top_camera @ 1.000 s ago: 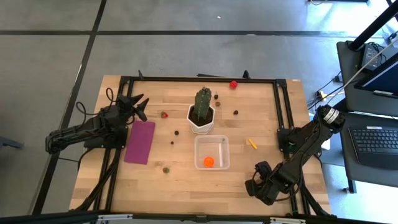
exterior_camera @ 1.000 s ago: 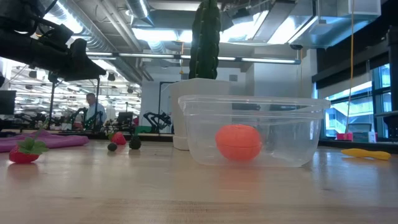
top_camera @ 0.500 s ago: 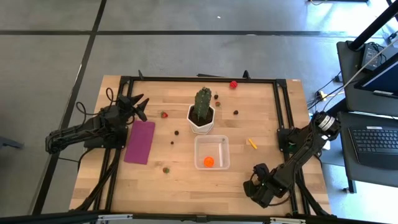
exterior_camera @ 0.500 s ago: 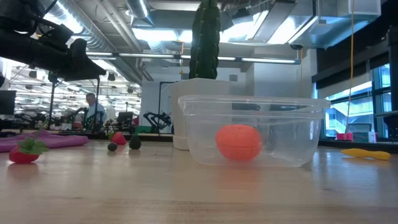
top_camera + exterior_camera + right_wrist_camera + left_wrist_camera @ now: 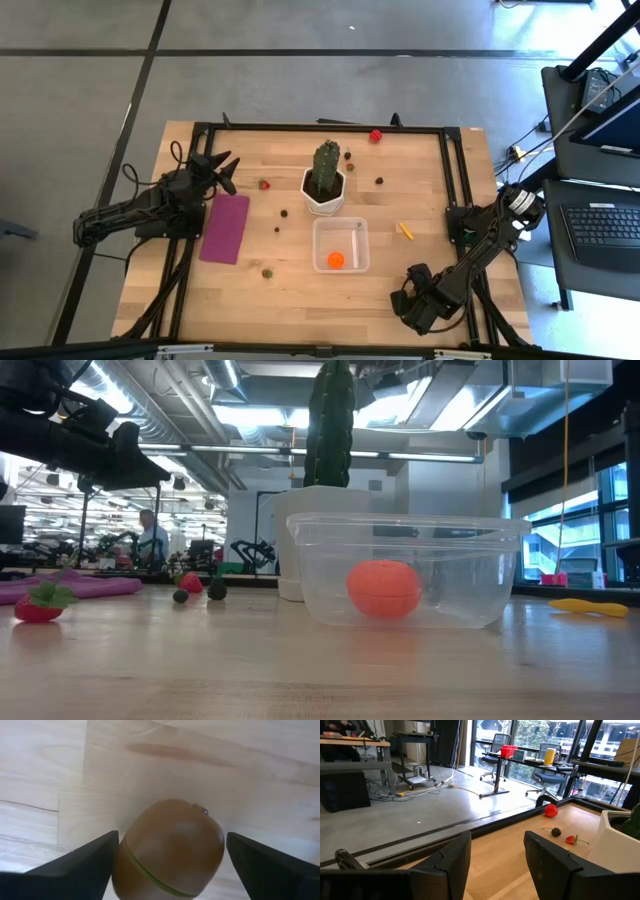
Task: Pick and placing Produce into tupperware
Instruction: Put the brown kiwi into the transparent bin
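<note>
Since 1 second ago the right gripper (image 5: pixel 404 303) has come down slightly toward the table near its near edge; nothing else has moved. Its jaws stand wide, holding nothing, straddling a brown piece (image 5: pixel 169 851) that lies straight ahead between the fingers, its long axis seemingly running slantwise across the gap. The tupperware (image 5: pixel 341 245), holding 1 orange piece (image 5: pixel 336 260), sits up-table to the left. Bare wood surrounds the pick. The left gripper (image 5: pixel 226 166) waits half-open, empty, by the magenta mat (image 5: pixel 225 228).
</note>
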